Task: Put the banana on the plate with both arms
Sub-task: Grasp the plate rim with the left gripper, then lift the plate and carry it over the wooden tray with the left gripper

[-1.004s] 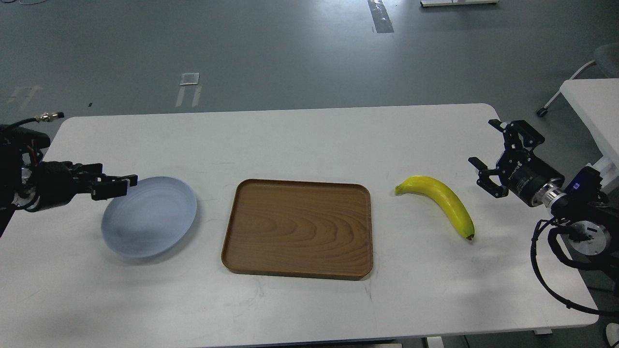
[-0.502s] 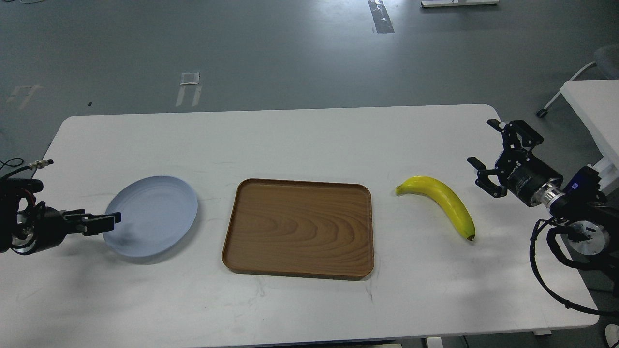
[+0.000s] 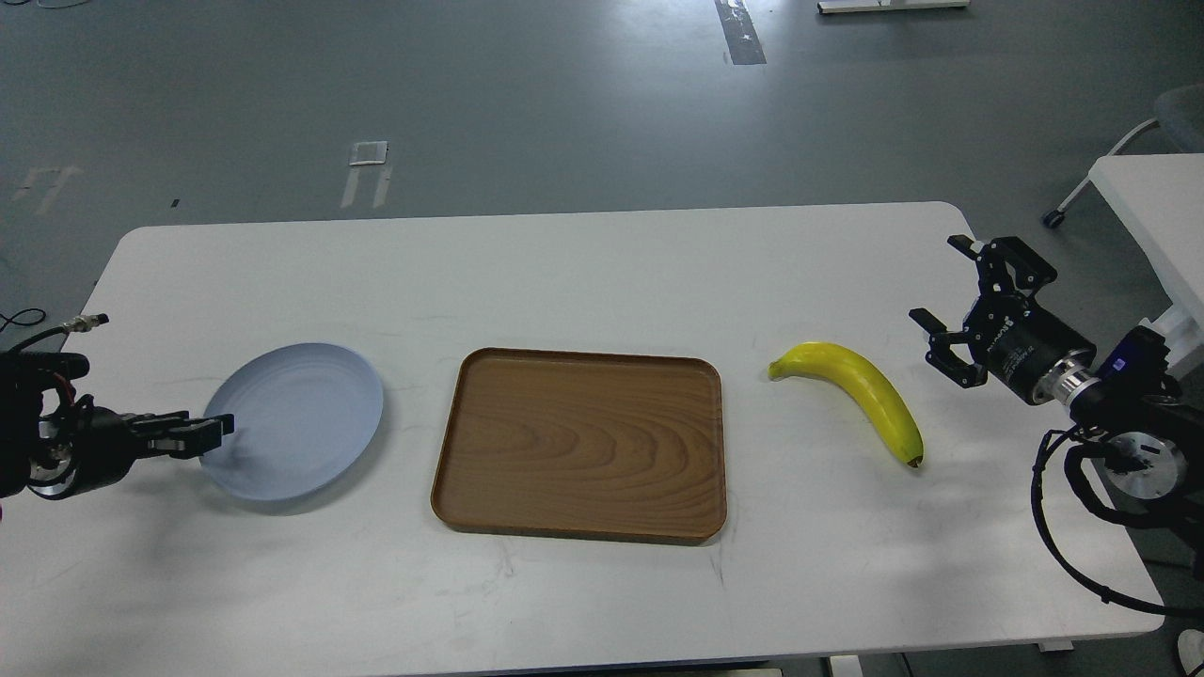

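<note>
The yellow banana [image 3: 861, 390] lies on the white table [image 3: 583, 273], right of the tray, with its dark tip toward the front. The pale blue-grey plate [image 3: 296, 418] lies flat at the left. My left gripper [image 3: 209, 434] sits low at the plate's left rim, its tips touching or overlapping the edge. Its dark fingers lie close together and I cannot tell them apart. My right gripper [image 3: 945, 282] is open and empty, hovering a short way to the right of the banana, its jaws spread toward it.
A rectangular brown wood-grain tray [image 3: 578, 444] lies between plate and banana, with nothing on it. Another white table [image 3: 1152, 212] and a chair stand at the far right. Loose cables hang from my right arm near the table's right edge.
My left gripper dropped from above the plate's upper left rim down to its left rim and has held there. The plate, blurred at first, now lies still. The right arm and banana are unmoved.
</note>
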